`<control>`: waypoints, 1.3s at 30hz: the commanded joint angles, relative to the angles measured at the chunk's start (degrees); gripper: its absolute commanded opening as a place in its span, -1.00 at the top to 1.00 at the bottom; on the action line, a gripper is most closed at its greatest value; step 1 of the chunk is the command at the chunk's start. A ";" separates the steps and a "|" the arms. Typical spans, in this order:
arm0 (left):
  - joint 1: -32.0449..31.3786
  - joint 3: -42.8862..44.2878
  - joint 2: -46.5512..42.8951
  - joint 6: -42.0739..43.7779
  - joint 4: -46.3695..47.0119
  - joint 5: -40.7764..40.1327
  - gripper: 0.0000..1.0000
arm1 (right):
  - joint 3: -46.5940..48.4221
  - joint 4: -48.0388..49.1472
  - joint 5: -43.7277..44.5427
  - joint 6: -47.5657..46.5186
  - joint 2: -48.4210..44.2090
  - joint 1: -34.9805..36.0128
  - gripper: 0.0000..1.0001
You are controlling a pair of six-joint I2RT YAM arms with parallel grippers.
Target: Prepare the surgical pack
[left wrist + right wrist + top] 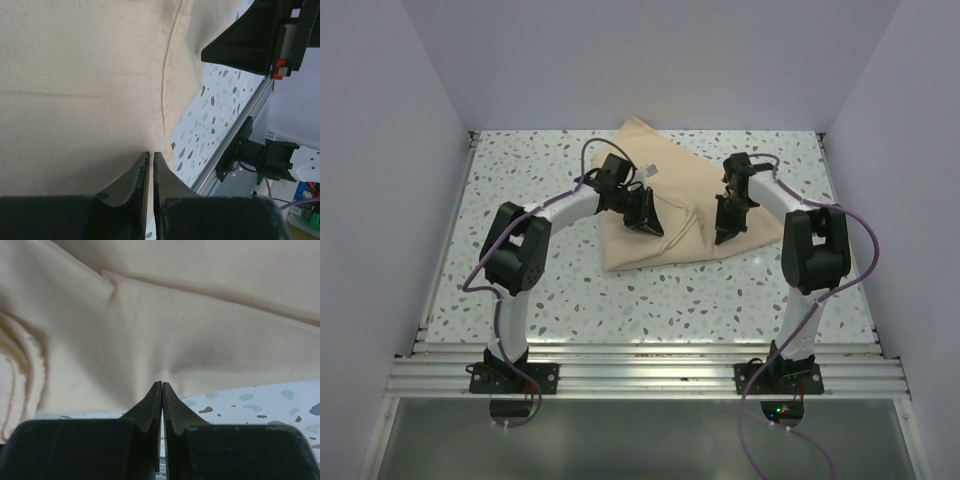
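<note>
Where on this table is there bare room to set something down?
Free: the table left of the wrap sheet, and the near strip between the sheet and the aluminium rail. Crowded: the middle, where the left gripper and right gripper are down at the sheet.

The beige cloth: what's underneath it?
Only the speckled table shows around the cloth. It lies folded in layers, and anything wrapped beneath them is covered; nothing peeks out.

The tan-beige wrap sheet point(675, 195) lies as a rumpled, folded bundle far-centre on the table point(570, 290).
</note>
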 commanded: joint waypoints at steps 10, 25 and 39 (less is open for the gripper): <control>1.37 -0.39 4.50 1.43 -3.36 -0.72 0.84 | -5.55 8.85 -4.08 1.36 2.93 2.36 0.97; 1.38 -0.91 3.62 -0.15 -1.95 -0.81 0.85 | -3.15 1.90 -2.75 -1.55 -4.97 3.32 0.95; 1.37 0.32 4.15 -0.68 -3.09 -0.55 0.84 | -5.12 6.93 -2.85 -0.75 4.00 2.36 0.98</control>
